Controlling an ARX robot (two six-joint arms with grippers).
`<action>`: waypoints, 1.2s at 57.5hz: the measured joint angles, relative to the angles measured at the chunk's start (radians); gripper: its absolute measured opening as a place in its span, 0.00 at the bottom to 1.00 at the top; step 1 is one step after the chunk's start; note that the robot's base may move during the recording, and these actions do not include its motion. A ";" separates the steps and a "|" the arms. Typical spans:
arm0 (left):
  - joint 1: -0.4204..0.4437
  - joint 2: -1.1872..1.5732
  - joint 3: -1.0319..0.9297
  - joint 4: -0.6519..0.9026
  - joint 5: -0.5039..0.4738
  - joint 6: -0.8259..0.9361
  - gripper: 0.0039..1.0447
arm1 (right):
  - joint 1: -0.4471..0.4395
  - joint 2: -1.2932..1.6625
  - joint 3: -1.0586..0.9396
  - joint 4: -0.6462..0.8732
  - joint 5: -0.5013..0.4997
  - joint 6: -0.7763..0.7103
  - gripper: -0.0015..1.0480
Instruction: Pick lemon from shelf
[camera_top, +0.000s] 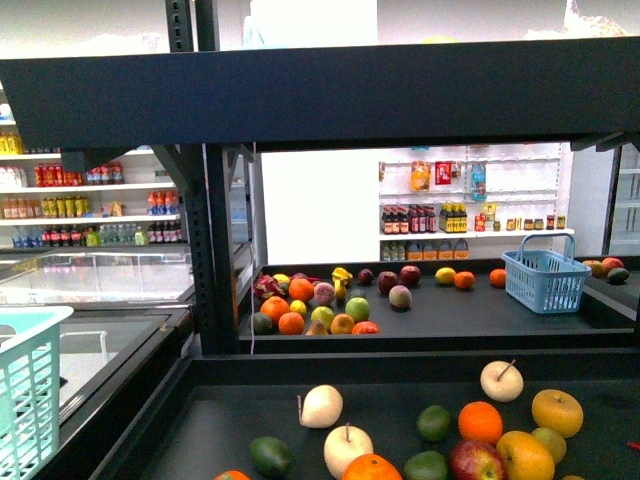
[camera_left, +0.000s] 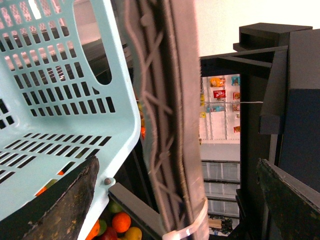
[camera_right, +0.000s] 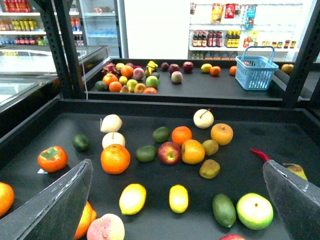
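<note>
The lemon (camera_right: 132, 198) seemingly lies on the shelf (camera_right: 150, 107) below the spread right tool (camera_right: 176, 170).

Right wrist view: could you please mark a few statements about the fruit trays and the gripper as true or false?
1. The right gripper is open, with nothing held between its fingers. True.
2. A blue basket stands on the far tray. True.
3. The red chili lies inside that basket. False: it lies on the dark floor of the near tray, well apart from the basket.
4. The two yellow oval fruits sit on the far tray. False: they lie side by side on the near tray, not touching each other.
</note>
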 joint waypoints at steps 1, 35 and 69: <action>0.000 0.001 0.003 0.000 0.000 0.000 0.93 | 0.000 0.000 0.000 0.000 0.000 0.000 0.98; -0.007 0.099 0.122 -0.043 -0.029 0.029 0.20 | 0.000 0.000 0.000 0.000 0.000 0.000 0.98; -0.074 -0.163 0.042 -0.262 0.097 0.239 0.12 | 0.000 0.000 0.000 0.000 0.000 0.000 0.98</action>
